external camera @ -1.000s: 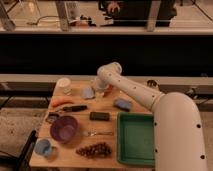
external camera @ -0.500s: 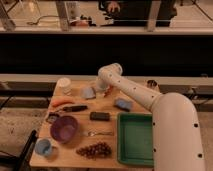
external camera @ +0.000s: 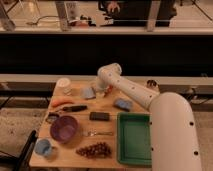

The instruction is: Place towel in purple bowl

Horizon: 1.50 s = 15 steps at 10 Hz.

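The towel [external camera: 88, 93] is a small grey-blue crumpled cloth lying at the back middle of the wooden table [external camera: 70, 160]. The purple bowl [external camera: 64, 128] stands empty near the table's front left. My gripper [external camera: 101, 92] hangs down from the white arm [external camera: 131, 90] at the back of the table, just right of the towel and close against it. I cannot see whether it touches the towel.
A green tray [external camera: 134, 138] lies at the front right. A blue pad [external camera: 122, 104], a black block [external camera: 99, 116], a fork [external camera: 98, 133], grapes [external camera: 95, 149], a blue cup [external camera: 43, 147], a carrot [external camera: 61, 102], a black tool [external camera: 75, 107] and a white cup [external camera: 63, 84] are spread around.
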Each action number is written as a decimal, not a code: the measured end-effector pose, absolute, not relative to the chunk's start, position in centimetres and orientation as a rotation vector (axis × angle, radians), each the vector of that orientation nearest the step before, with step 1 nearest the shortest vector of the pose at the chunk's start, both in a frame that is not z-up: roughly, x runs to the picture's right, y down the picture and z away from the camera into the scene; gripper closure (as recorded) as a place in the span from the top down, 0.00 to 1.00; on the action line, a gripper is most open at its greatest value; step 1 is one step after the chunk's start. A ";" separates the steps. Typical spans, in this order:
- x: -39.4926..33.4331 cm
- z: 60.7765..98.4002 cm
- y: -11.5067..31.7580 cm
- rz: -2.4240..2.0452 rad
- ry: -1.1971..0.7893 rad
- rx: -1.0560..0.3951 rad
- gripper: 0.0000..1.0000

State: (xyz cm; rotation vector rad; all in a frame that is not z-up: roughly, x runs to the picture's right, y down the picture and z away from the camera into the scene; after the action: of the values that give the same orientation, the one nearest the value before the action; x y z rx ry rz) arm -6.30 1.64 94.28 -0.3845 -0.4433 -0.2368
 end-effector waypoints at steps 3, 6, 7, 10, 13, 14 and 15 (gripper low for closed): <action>-6.7 93.9 1.5 -0.261 -0.440 -0.358 0.80; -6.8 93.4 1.3 -0.284 -0.439 -0.331 0.80; -6.8 93.4 1.2 -0.296 -0.440 -0.325 0.80; -7.4 93.3 1.3 -0.340 -0.446 -0.319 0.80; -8.2 93.4 1.5 -0.393 -0.453 -0.325 0.80; -8.5 93.5 1.5 -0.410 -0.456 -0.328 0.80; -8.8 93.6 1.6 -0.424 -0.457 -0.331 0.80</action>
State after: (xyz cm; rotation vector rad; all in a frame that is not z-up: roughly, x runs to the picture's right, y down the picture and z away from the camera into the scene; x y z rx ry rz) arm -8.77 1.56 93.60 -0.3307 -0.4569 -0.4241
